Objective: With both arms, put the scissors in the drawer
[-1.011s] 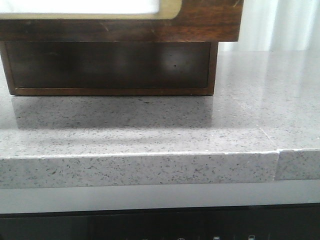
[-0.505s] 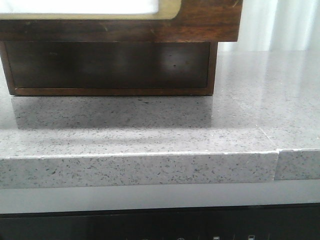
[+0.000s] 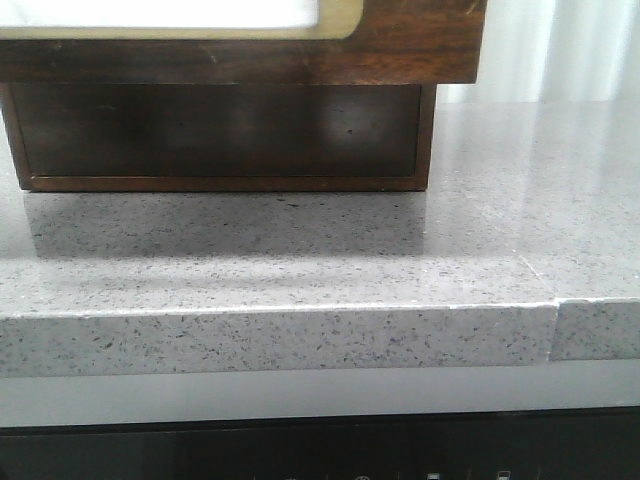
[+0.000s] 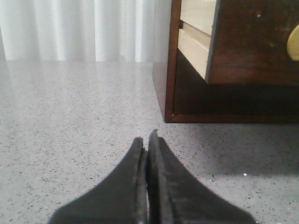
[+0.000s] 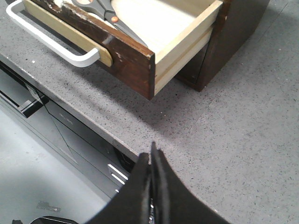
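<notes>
A: How far along does this look?

B: Nearly done, I'd judge. The scissors point(image 5: 100, 10) already lie inside the drawer point(image 5: 140, 56), on its pale wood floor close behind the front board. The drawer itself stands pulled out over the counter point(image 5: 233, 130), so closing it looks like the step left.

A: And the arms?

B: Both are clear of it. The left pincer point(image 4: 147, 140) has its fingers pressed together and empty, low over the counter, off to the side of the dark wood cabinet point(image 4: 163, 60). The right pincer point(image 5: 153, 156) is likewise together, holding nothing, above the counter's front edge and apart from the drawer's corner.

A: Anything in the way of pushing it shut?

B: Not that I can see. The white handle point(image 5: 51, 44) juts from the drawer front, a fair place to push. Only part of the scissors shows, so I can't tell whether they lie fully below the rim. Beneath the drawer the cabinet's lower opening point(image 3: 220, 130) shows dark. White curtains point(image 4: 74, 28) hang behind the counter.
</notes>
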### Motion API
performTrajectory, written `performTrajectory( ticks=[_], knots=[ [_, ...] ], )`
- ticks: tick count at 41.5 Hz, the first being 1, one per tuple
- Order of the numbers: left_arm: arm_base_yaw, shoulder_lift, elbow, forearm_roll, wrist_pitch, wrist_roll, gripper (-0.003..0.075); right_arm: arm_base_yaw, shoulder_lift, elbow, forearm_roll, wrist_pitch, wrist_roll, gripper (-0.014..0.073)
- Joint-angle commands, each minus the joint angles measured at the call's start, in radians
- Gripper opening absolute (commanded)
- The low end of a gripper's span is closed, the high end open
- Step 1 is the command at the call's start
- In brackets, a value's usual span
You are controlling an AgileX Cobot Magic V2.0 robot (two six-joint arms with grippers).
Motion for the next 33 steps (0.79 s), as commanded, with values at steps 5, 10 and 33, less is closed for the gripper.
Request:
performTrajectory(
  ticks=[5, 10, 33],
  knots=[
    [-0.006, -0.019, 0.025, -0.009, -0.085, -0.004, -0.002, -0.004, 0.003, -0.023, -0.001, -0.066, -0.004, -0.0069],
    [-0.006, -0.019, 0.025, -0.009, -0.085, -0.01, -0.002, -0.004, 0.003, -0.023, -0.001, -0.066, -0.004, -0.0069],
    [-0.006, -0.019, 0.025, -0.009, -0.085, -0.004, -0.002, -0.113, -0.097, 0.094, -0.038, -0.178, -0.022, -0.0069]
  ],
)
